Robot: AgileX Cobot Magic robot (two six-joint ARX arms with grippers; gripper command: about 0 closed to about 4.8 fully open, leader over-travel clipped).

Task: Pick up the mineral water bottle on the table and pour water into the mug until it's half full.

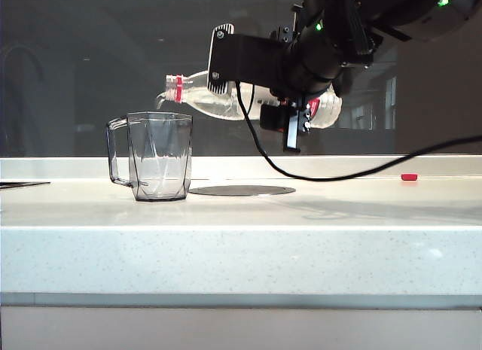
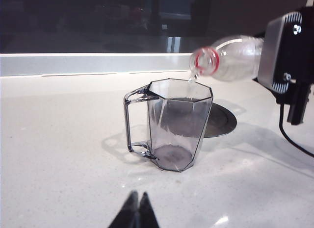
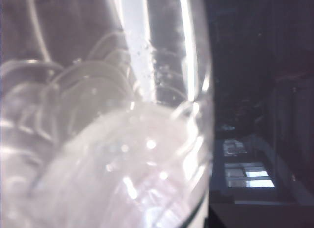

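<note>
The right gripper (image 1: pixel 295 117) has its fingers clamped round the bottle (image 1: pixel 218 100), which lies almost level in the air, open mouth just over the mug's (image 1: pixel 160 156) rim. A thin thread of water (image 2: pixel 192 79) runs in. The mug sits on the table (image 1: pixel 241 252) beside the dark disc (image 1: pixel 242 190). The left gripper (image 2: pixel 137 211) hangs near the mug, fingertips pinched together on nothing.

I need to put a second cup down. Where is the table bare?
Bare: table right of the dark disc, up to the small red cap; also the front strip. Crowded: around the mug, where the right gripper tips the mineral water bottle. Left gripper hovers shut.
</note>
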